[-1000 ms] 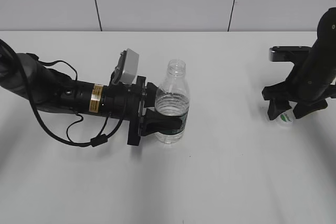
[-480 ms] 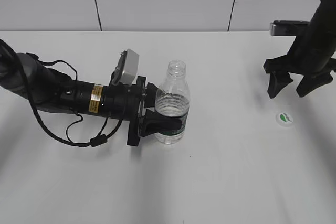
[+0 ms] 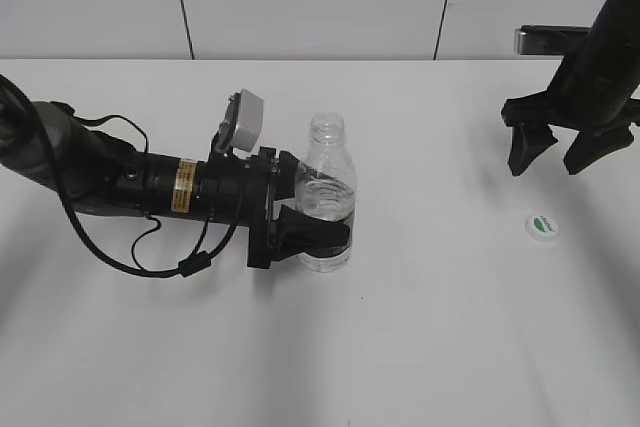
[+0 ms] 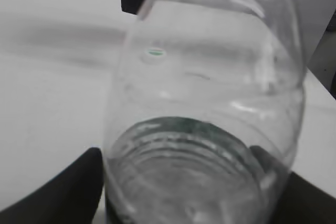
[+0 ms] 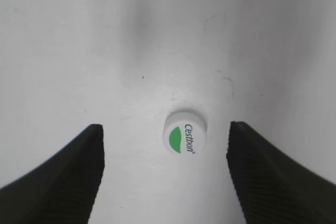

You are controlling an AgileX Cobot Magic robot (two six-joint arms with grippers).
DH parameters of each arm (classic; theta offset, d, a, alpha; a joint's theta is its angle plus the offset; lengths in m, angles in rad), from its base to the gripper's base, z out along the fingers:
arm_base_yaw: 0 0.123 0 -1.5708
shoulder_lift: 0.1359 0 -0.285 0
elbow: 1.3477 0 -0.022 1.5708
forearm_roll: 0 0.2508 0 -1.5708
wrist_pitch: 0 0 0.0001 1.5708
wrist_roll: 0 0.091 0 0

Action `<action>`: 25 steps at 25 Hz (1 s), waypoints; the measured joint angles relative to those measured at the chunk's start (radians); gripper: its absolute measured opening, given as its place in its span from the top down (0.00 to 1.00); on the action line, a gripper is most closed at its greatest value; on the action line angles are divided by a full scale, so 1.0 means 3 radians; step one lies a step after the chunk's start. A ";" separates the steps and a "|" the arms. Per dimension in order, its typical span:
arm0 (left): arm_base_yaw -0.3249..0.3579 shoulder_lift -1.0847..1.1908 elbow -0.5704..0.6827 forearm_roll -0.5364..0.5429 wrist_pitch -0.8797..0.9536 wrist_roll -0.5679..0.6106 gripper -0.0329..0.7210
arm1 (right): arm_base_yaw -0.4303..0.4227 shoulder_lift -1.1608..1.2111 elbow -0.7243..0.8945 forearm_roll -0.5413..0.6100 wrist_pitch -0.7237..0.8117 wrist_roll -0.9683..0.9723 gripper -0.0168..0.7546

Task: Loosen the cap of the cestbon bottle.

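Two black grippers, left gripper [image 3: 322,234] reaching in level, clamped on the clear ribbed cestbon bottle [image 3: 326,193] standing uncapped mid-table, right gripper [image 3: 556,151] spread wide, empty, raised above the round white green-marked cap [image 3: 543,227] lying on the smooth white table [image 3: 420,347].

Left arm [image 3: 120,182] is all matte black, a thick cylinder with a yellow label band and loose black cables looping beneath. A pale grey camera box [image 3: 243,119] sits at its twelve o'clock. Right arm [image 3: 605,57] is black too, with wedge-shaped ribbed jaws.
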 joint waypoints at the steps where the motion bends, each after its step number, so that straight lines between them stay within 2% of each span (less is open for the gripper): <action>1: 0.0000 0.0000 0.0000 -0.0001 0.0000 -0.0013 0.29 | 0.0000 0.0000 0.0000 0.0000 0.0000 0.0000 0.25; 8: -0.0003 -0.0108 0.0000 0.0049 0.0022 -0.0145 0.28 | 0.0000 0.0000 0.0000 0.0000 0.0000 0.0000 0.25; 17: -0.0003 -0.0625 0.0002 0.0070 0.0022 -0.0369 0.28 | 0.0000 0.0000 -0.0003 0.0000 0.0008 0.0000 0.25; 25: -0.0003 -0.1151 0.0002 0.0059 0.0019 -0.0596 0.29 | 0.0000 0.0000 -0.0306 0.0003 0.0368 0.0005 0.25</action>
